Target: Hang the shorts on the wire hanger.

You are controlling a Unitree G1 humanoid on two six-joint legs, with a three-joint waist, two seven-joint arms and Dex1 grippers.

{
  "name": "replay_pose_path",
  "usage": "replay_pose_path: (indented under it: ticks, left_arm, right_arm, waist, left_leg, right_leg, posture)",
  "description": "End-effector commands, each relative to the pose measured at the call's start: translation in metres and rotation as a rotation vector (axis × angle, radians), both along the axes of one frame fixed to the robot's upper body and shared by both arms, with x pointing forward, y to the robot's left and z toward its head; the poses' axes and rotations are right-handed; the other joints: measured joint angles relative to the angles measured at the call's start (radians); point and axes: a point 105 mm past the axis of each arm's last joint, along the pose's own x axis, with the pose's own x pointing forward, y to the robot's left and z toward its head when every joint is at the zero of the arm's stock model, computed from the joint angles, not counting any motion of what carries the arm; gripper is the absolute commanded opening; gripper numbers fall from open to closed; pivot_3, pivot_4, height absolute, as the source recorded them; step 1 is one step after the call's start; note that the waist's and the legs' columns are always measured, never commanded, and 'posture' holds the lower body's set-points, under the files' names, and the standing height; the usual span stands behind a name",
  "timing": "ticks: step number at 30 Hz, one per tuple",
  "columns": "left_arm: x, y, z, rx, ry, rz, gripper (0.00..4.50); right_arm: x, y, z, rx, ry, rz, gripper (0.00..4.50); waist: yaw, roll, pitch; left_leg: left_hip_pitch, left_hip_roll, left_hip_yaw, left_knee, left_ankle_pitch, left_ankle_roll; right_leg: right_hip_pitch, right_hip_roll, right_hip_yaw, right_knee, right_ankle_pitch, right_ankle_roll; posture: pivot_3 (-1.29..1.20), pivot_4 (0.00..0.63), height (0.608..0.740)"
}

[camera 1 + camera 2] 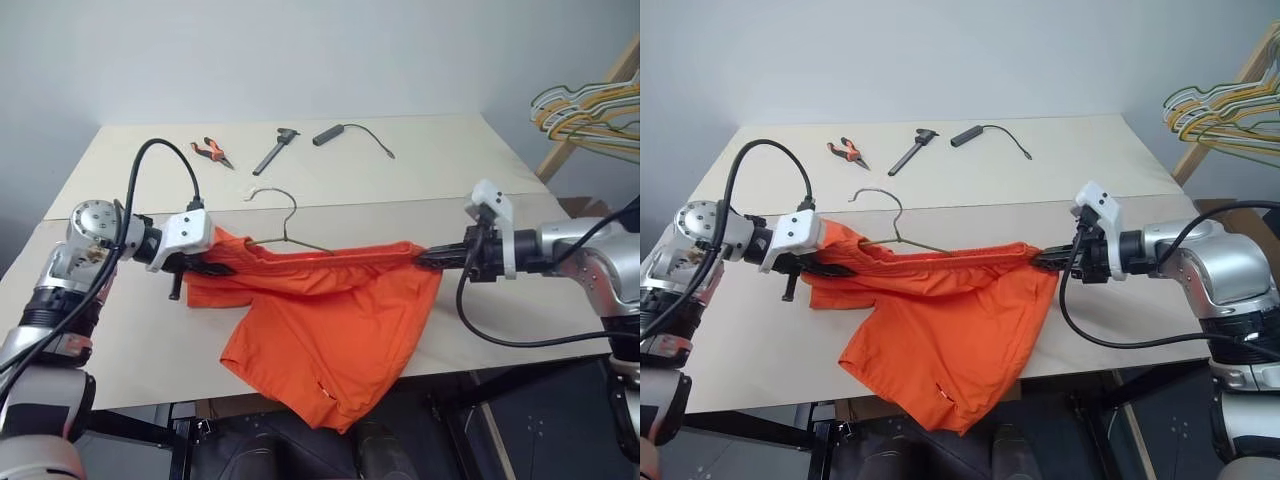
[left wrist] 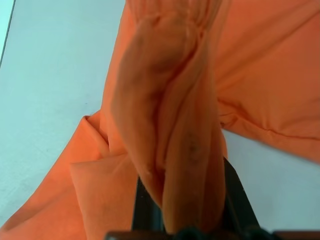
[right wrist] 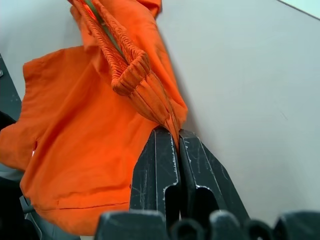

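Both grippers pinch shorts (image 1: 330, 320) waistband | wire hanger (image 1: 285, 228) seemingly inside

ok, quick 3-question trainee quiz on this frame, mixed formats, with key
1. True or false: both grippers are shut on the shorts.
2. The wire hanger is: A) lying apart from the shorts; B) partly covered by the shorts, hook showing; C) held up off the table by the right gripper.
3. Which hand tool lies nearest the table's far-left area?

Key:
1. True. The left gripper and the right gripper each pinch one end of the waistband.
2. B.
3. The orange-handled pliers.
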Motion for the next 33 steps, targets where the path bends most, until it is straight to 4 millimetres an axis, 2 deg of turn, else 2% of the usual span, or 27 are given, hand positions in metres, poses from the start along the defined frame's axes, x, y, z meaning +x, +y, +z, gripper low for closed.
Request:
replay_pose_path:
  ticks: [1, 2, 5, 11, 16, 21, 24, 27, 33]
  left_arm:
    - [0.004, -0.003, 0.000, 0.007, -0.002, 0.010, 0.01]
    - [0.006, -0.011, 0.001, -0.018, -0.002, 0.002, 0.01]
    - [0.011, -0.025, 0.003, -0.057, -0.005, -0.013, 0.01]
    - [0.022, -0.030, 0.003, -0.058, -0.036, 0.017, 0.01]
    - [0.026, -0.031, 0.002, -0.054, -0.054, 0.034, 0.01]
    - [0.026, -0.033, 0.003, -0.059, -0.060, 0.026, 0.01]
    - [0.023, -0.032, 0.002, -0.044, -0.051, 0.005, 0.01]
    - [0.020, -0.028, 0.000, -0.001, -0.044, -0.015, 0.01]
    - [0.022, -0.022, -0.002, 0.084, -0.066, -0.006, 0.01]
  right_arm:
    - [0.000, 0.009, 0.032, 0.008, -0.140, 0.000, 0.05]
    - [-0.001, 0.017, 0.031, 0.004, -0.150, 0.020, 0.05]
    - [-0.006, 0.030, 0.027, -0.017, -0.160, 0.061, 0.75]
    - [-0.010, 0.024, 0.010, -0.116, -0.162, 0.062, 2.77]
    - [-0.010, 0.015, 0.014, -0.141, -0.187, 0.039, 4.48]
    - [0.002, 0.002, 0.036, -0.115, -0.249, -0.023, 4.48]
    - [0.006, 0.005, 0.054, -0.073, -0.292, -0.017, 4.48]
    - [0.006, 0.019, 0.061, -0.046, -0.309, 0.032, 4.48]
    - [0.001, 0.063, 0.056, -0.009, -0.329, 0.164, 4.48]
  waist:
    - [-0.001, 0.000, 0.000]
    - [-0.001, 0.000, 0.000]
    - [-0.001, 0.000, 0.000]
    - [-0.001, 0.000, 0.000]
    - [-0.006, 0.000, 0.000]
    - [-0.006, 0.000, 0.000]
    - [-0.005, 0.000, 0.000]
    - [-0.008, 0.000, 0.000]
    - [-0.007, 0.000, 0.000]
  left_leg:
    - [0.000, 0.000, 0.000, 0.000, 0.000, 0.000]
    - [0.000, 0.000, 0.000, 0.000, 0.000, 0.000]
    - [0.000, 0.000, 0.000, 0.000, 0.000, 0.000]
    - [-0.001, 0.000, 0.000, 0.000, 0.000, 0.000]
    - [0.000, 0.000, 0.000, 0.000, 0.000, 0.000]
    - [0.000, 0.000, 0.000, 0.000, 0.000, 0.000]
    - [0.000, 0.000, 0.000, 0.000, 0.000, 0.000]
    - [0.000, 0.000, 0.000, 0.000, 0.000, 0.000]
    - [0.000, 0.000, 0.000, 0.000, 0.000, 0.000]
  right_leg:
    - [0.000, 0.000, 0.000, 0.000, 0.000, 0.000]
    - [0.000, 0.000, 0.000, 0.000, 0.000, 0.000]
    - [0.000, 0.000, 0.000, 0.001, 0.000, 0.000]
    - [0.000, 0.000, -0.001, 0.000, 0.000, 0.000]
    - [0.000, 0.000, 0.000, 0.000, 0.000, 0.000]
    - [0.000, 0.000, 0.000, 0.000, 0.000, 0.000]
    - [0.000, 0.000, 0.000, 0.000, 0.000, 0.000]
    - [0.000, 0.000, 0.000, 0.000, 0.000, 0.000]
    - [0.000, 0.000, 0.000, 0.001, 0.000, 0.000]
  posture:
    - [-0.12, 0.067, 0.740]
    - [-0.12, 0.066, 0.740]
    - [-0.12, 0.063, 0.740]
    - [-0.13, 0.060, 0.740]
    - [-0.13, 0.060, 0.740]
    - [-0.13, 0.060, 0.740]
    - [-0.13, 0.060, 0.740]
    - [-0.12, 0.060, 0.740]
    - [-0.12, 0.057, 0.740]
